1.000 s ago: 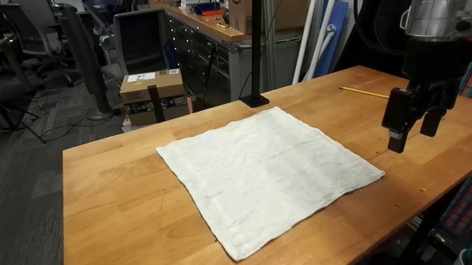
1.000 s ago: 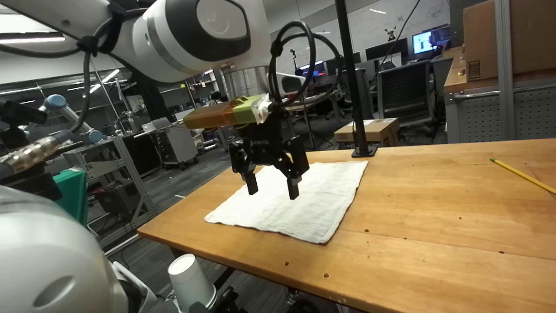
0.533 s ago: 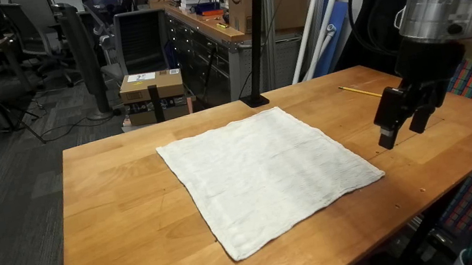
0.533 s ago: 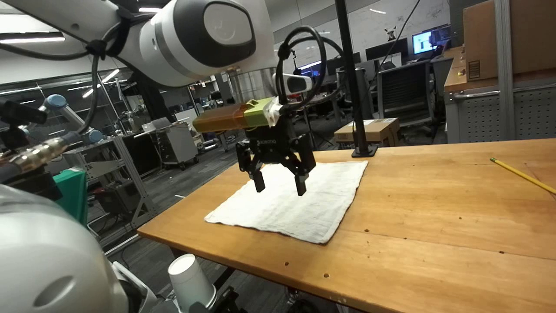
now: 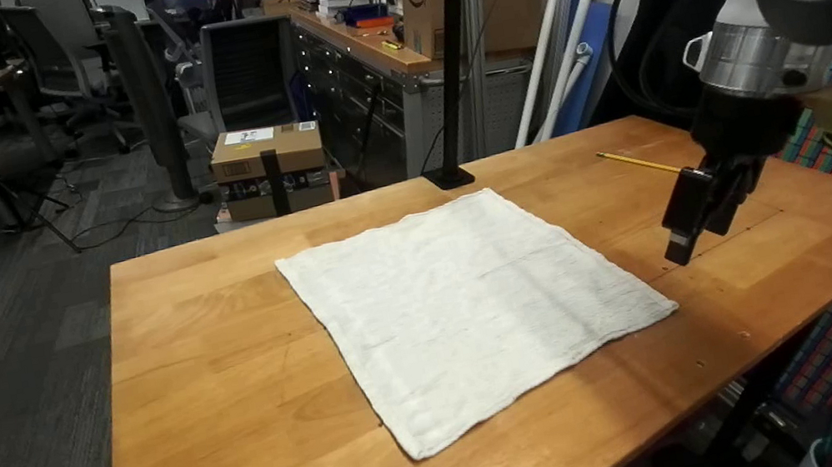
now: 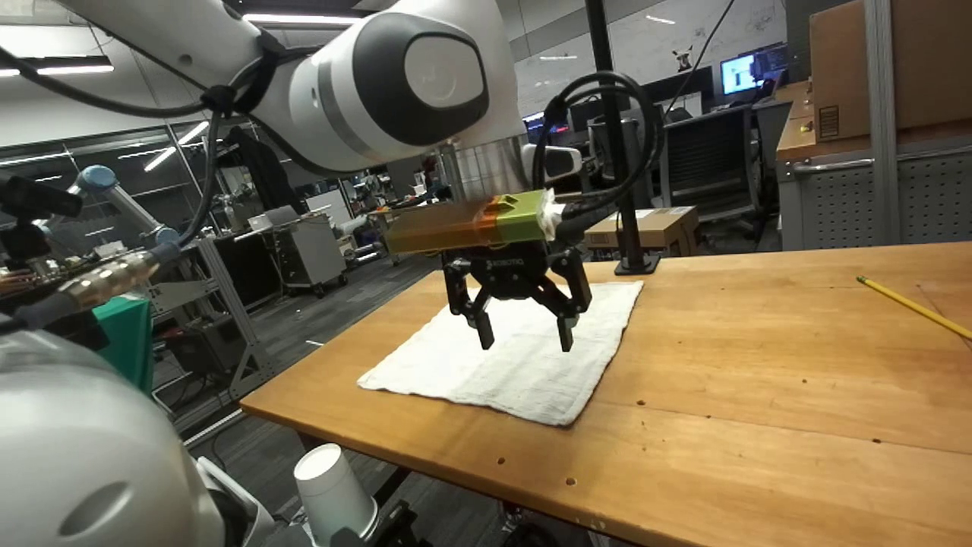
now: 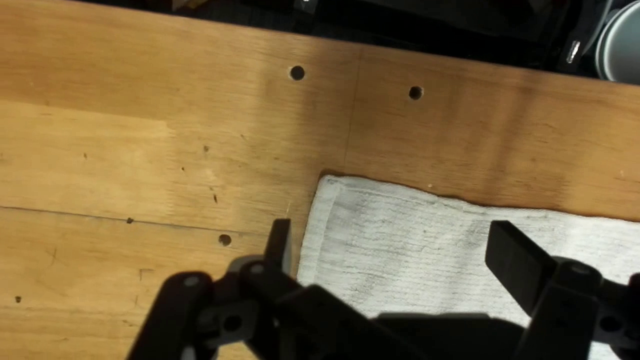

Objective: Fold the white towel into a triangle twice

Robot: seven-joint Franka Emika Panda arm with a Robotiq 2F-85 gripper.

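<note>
Against half a second ago, the claw (image 6: 525, 343) has shifted to the right in an exterior view and turned a little; the towel (image 5: 471, 309) lies just as it did. The claw hangs clear of the towel, its fingers (image 7: 517, 265) spread wide and nothing between them. In the wrist view one finger shows against the towel, its mate against bare table (image 5: 230, 434) just outside the hem.

The coming move turns, I judge, on the towel's nearest corner (image 7: 333, 187): in that view it sits ahead of the fingertips, toward the table's edge, within the span of the gap but closer to the finger on the left. So the claw probably needs to go somewhat toward that edge, then down, before pinching. The towel is square, flat and not yet folded, so has no long axis; its diagonal runs from this corner away across the table.

Farther out, a pencil (image 6: 915, 305) lies well apart from the towel, a post (image 5: 456, 58) stands at the far edge, and a cup (image 6: 334, 486) sits beyond the near one.
</note>
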